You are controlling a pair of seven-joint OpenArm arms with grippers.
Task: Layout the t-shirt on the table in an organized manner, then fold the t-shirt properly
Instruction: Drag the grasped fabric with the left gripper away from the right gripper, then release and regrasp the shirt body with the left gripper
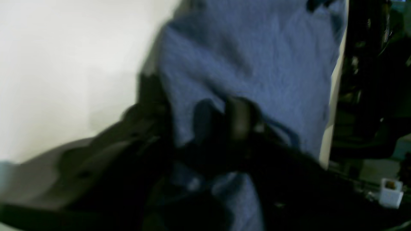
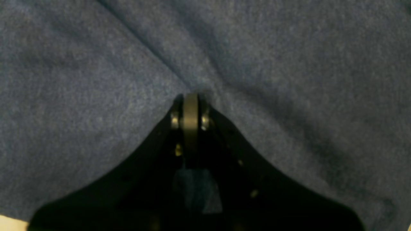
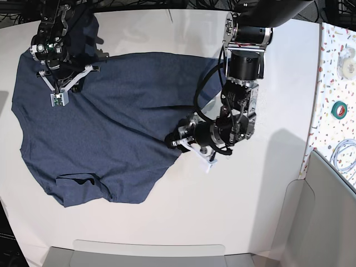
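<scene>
The dark navy t-shirt (image 3: 100, 133) lies spread, plain side up and wrinkled, over the left half of the off-white table (image 3: 250, 211). My right gripper (image 3: 64, 80) stands over its far left part. In the right wrist view the jaws of this gripper (image 2: 191, 96) are pressed together on the t-shirt (image 2: 96, 64), and creases run into their tip. My left gripper (image 3: 173, 139) is at the shirt's right edge. The left wrist view is blurred: dark fingers of the left gripper (image 1: 221, 118) sit amid blue t-shirt cloth (image 1: 257, 57) beside the table (image 1: 64, 64).
A speckled surface (image 3: 334, 67) runs along the right side, holding a green tape roll (image 3: 340, 108) and a white cable (image 3: 342, 153). Grey panels (image 3: 300, 222) border the table's near and right edges. A small white box (image 1: 391, 192) lies off the table.
</scene>
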